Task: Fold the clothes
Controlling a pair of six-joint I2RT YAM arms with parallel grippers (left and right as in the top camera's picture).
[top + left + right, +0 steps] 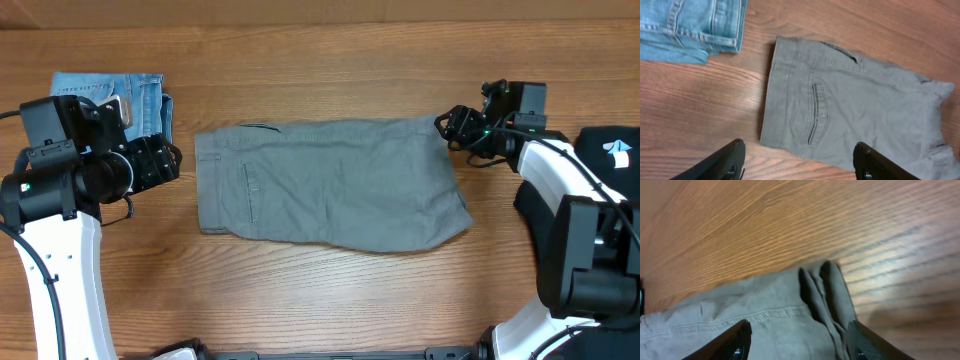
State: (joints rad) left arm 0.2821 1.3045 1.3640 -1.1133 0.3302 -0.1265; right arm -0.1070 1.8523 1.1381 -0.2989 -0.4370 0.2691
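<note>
The grey shorts lie flat in the middle of the table, folded in half lengthwise, waistband to the left and leg hems to the right. The left wrist view shows their waistband and a slit back pocket. My left gripper is open and empty, just left of the waistband; in its own view the fingers hover over the waistband's near corner. My right gripper is open above the far right hem corner; the right wrist view shows its fingers straddling the bunched hem without holding it.
Folded blue denim shorts lie at the far left, behind my left arm; they also show in the left wrist view. Bare wooden table runs along the front.
</note>
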